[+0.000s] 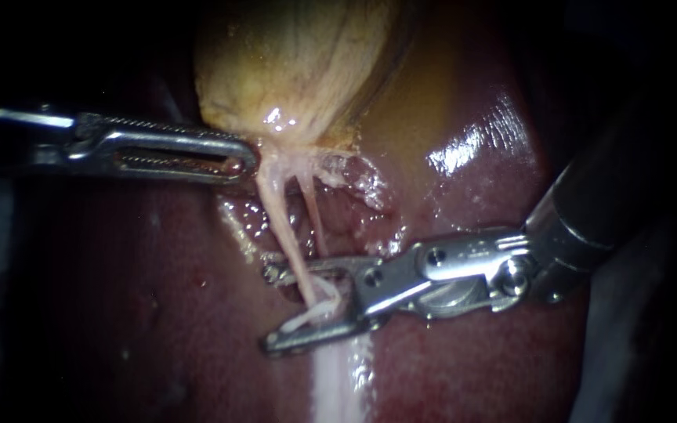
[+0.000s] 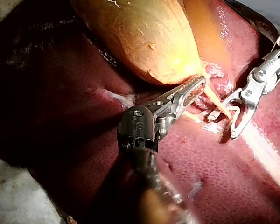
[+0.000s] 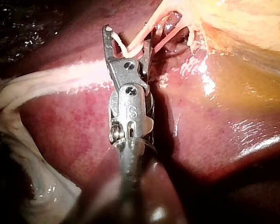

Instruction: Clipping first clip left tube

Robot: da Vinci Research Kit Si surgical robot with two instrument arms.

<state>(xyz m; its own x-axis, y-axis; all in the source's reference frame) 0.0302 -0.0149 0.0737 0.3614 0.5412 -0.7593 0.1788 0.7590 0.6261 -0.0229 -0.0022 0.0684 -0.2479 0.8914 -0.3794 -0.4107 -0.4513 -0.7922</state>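
Left instrument [image 1: 243, 160]: the jaws lie nearly together and appear to pinch the narrow end of the gallbladder [image 1: 299, 55], holding it up and to the side.
Right instrument [image 1: 273, 307]: the jaws stand wide apart, holding an open clip, one on each side of the left tube.
Left tube [image 1: 284, 235]: the thicker strand, running from the gallbladder's narrow end down over the liver [image 1: 472, 368] and between the right instrument's jaws.
Right tube [image 1: 315, 223]: the thinner strand, just beside the left one; it ends close behind the upper jaw.
Pale loop in the jaws: it is the open clip.
Risk, wrong catch: the upper jaw is close to the right tube, so closing here could take both strands.
Risk, poor seat: the tube sits near the jaw hinge and at a slant, so a clip might close askew.
Risk, tear: a harder pull by the left instrument could strain the thin strands.
Count: two instruments, two tubes, one gallbladder, one liver, no clip seen set on either tube.
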